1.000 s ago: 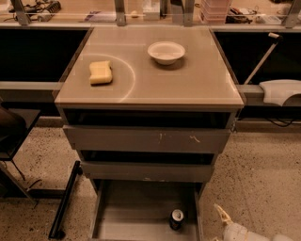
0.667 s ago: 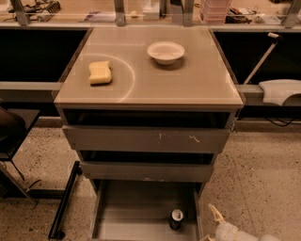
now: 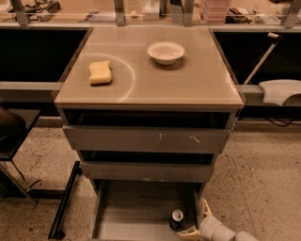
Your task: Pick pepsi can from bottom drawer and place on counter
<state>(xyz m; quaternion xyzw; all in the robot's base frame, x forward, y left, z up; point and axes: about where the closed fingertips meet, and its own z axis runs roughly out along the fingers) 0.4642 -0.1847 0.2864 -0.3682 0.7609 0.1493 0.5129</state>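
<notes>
The pepsi can [image 3: 176,219] stands upright in the open bottom drawer [image 3: 134,212], near its right wall, silver top showing. My gripper [image 3: 193,217] comes in from the lower right corner, low at the drawer's right edge, just right of the can. Its pale fingers are spread, one pointing up beside the drawer wall and one reaching in front of the can. It holds nothing. The tan counter [image 3: 188,82] with the pale arc mark sits above the drawers.
A white bowl [image 3: 165,52] and a yellow sponge [image 3: 100,73] lie on the counter. A grey drawer with a scratched front [image 3: 146,140] juts out above the bottom drawer. A black bar [image 3: 63,202] lies on the floor at left. A cluttered ledge [image 3: 141,14] runs behind.
My gripper has moved left and down, from over the floor at the lower right to the drawer's right edge beside the can. The can has not moved.
</notes>
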